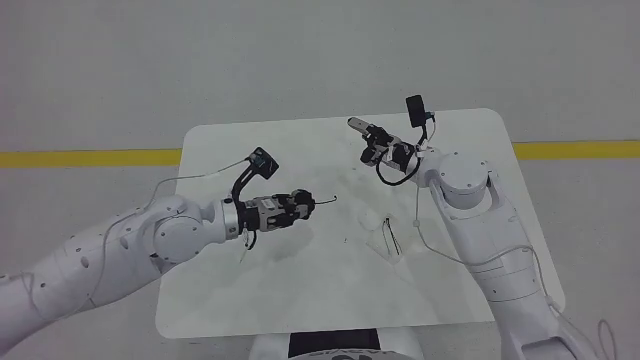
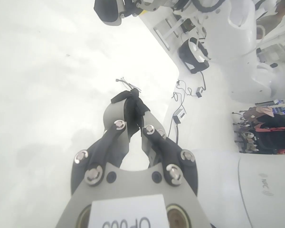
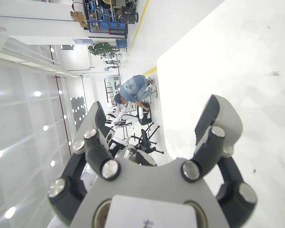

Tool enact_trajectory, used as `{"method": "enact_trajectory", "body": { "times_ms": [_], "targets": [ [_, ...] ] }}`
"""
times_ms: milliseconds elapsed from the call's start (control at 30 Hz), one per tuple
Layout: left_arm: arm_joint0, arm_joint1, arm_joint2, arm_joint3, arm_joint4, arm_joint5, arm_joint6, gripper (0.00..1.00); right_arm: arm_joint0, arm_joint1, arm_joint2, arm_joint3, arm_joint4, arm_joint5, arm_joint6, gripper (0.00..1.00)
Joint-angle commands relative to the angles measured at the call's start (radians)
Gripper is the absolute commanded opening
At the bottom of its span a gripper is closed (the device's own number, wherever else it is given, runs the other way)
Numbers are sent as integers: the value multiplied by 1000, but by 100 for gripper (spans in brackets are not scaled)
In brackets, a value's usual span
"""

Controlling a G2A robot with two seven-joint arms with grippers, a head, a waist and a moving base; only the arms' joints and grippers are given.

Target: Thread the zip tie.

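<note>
Lying loose on table [image 1: 300, 290]: spare ties [image 1: 392, 235]

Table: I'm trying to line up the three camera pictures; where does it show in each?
Top view: the table lies mid-picture, under both arms.
Left wrist view: table beneath the left gripper, shut on the zip tie.
Right wrist view: table beyond the open right gripper.
Shared landmark: the yellow floor line meets the table's edge; in the right wrist view that line sits by a rounded corner.
</note>
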Motion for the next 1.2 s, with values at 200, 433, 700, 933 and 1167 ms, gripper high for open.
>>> {"method": "enact_trajectory", "body": {
  "times_ms": [200, 433, 700, 933, 1167],
  "targets": [
    [16, 6, -61, 8, -79, 0, -99, 0, 0, 0, 0, 0, 0, 0, 0, 100],
    [60, 7, -135, -10, -126, 0, -171, 0, 0, 0, 0, 0, 0, 0, 0, 100],
    [140, -14, -246, -4, -210, 0, -295, 0, 0, 0, 0, 0, 0, 0, 0, 100],
    [234, -58, -376, 39, -259, 0, -426, 0, 0, 0, 0, 0, 0, 0, 0, 100],
    [341, -113, -517, 77, -282, 0, -547, 0, 0, 0, 0, 0, 0, 0, 0, 100]
  ]
}}
